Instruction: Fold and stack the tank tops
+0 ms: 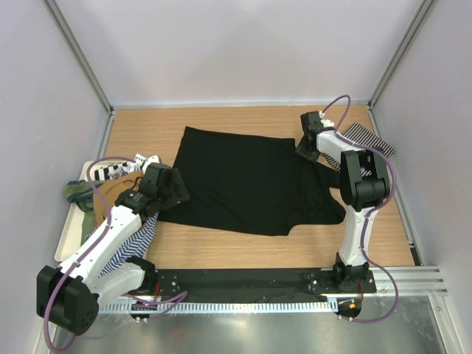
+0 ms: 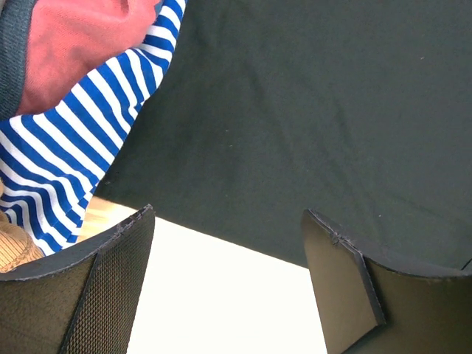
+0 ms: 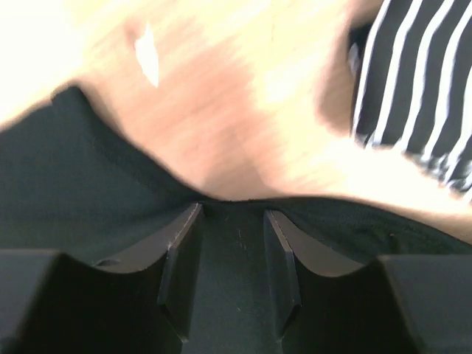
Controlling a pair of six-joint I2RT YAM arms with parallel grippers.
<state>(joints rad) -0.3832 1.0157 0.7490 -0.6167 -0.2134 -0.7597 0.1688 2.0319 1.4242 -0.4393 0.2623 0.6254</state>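
The plain black tank top [image 1: 251,181] lies spread across the middle of the table. My left gripper [image 1: 175,190] is open and empty at its left edge; in the left wrist view [image 2: 228,214] the black cloth [image 2: 310,110] lies just past the fingertips. My right gripper [image 1: 308,146] is at the top's far right corner, and its fingers [image 3: 181,258] are part open at the black cloth's edge [image 3: 232,243]. The black-and-white striped top [image 1: 369,138] lies at the far right [image 3: 420,88]. The blue-and-white striped top [image 1: 136,243] lies under my left arm [image 2: 66,147].
A white tray [image 1: 68,228] stands at the left edge, with a tan top [image 1: 99,203] and a green top [image 1: 74,192] by it. A red cloth [image 2: 74,44] shows beside the blue stripes. Walls enclose the table on three sides.
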